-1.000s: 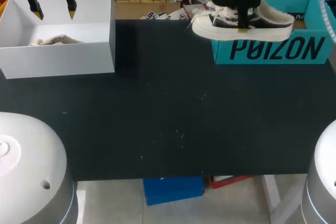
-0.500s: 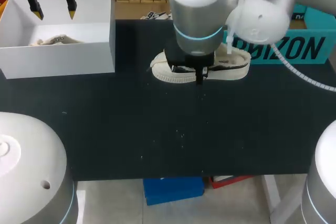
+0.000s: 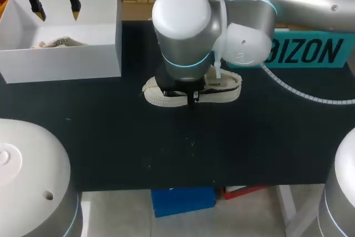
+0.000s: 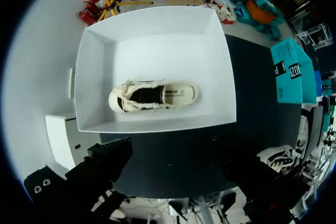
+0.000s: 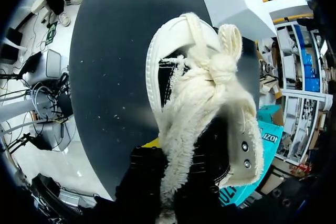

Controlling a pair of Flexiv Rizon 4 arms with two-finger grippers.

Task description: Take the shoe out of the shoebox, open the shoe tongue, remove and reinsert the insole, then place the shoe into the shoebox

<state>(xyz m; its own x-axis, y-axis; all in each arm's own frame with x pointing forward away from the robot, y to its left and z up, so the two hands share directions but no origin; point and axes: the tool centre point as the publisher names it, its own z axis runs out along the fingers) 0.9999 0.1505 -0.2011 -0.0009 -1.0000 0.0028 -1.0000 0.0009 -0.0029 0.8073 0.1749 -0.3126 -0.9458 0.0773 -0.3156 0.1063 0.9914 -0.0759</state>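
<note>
Right hand [image 3: 191, 97] low over table [image 3: 166, 148] centre, tight on cream shoe [image 3: 227, 91]; left hand [image 3: 54, 5] wide open above white box [image 3: 61, 62]

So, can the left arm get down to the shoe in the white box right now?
Probably yes: the left gripper hangs open above the lidless white box, and the shoe lies alone inside, uncovered.

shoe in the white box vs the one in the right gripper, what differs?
Boxed shoe lies inside the white box; gripped shoe is out at mid-table.
Boxed shoe is untouched, with the left gripper open above the box; gripped shoe is clamped mid-body by the right gripper.
Shared: both are cream-and-black low-tops.
</note>
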